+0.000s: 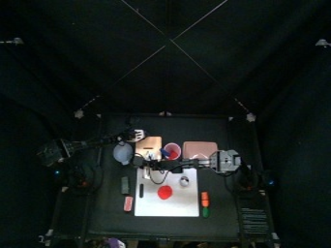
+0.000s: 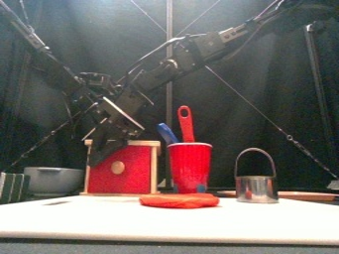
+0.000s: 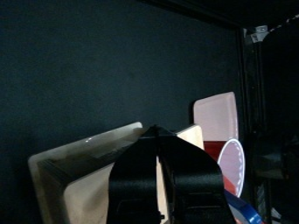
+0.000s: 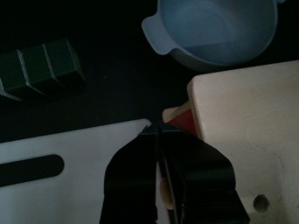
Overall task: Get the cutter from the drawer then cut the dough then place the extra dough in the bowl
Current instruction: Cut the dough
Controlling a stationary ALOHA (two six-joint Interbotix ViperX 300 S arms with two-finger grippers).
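Starting at the right gripper (image 4: 158, 131): its jaws are pressed together with nothing seen between them. The tip sits at the front corner of the box (image 2: 122, 146) on the bowl side, just above the red drawer (image 2: 133, 177). The left gripper (image 3: 158, 131) also has its jaws together, close over the box; contact cannot be confirmed.

Risks, as judged:
- Both grippers crowd the same box. A careless lift by either could strike the other arm or drag the box toward the table's back edge.
- The cup (image 2: 189, 164), with its two knives standing tall, stands between the box and the cutter (image 2: 256, 179). A low sweep to the right would likely topple it.
- The cutter's wire handle is thin and upright. Jaws that come down unopened or off-centre would tip it or push it off the board (image 2: 66, 220).

Positions:
- The cutter is out of the drawer and stands upright toward the board's right edge. It is well apart from both grippers, beyond the cup.
- The dough (image 2: 179, 200) lies flat and uncut at the board's middle, nearer the front edge than the cutter and not touching it.
- The bowl (image 2: 54, 179) sits left of the box, near the table's back left.
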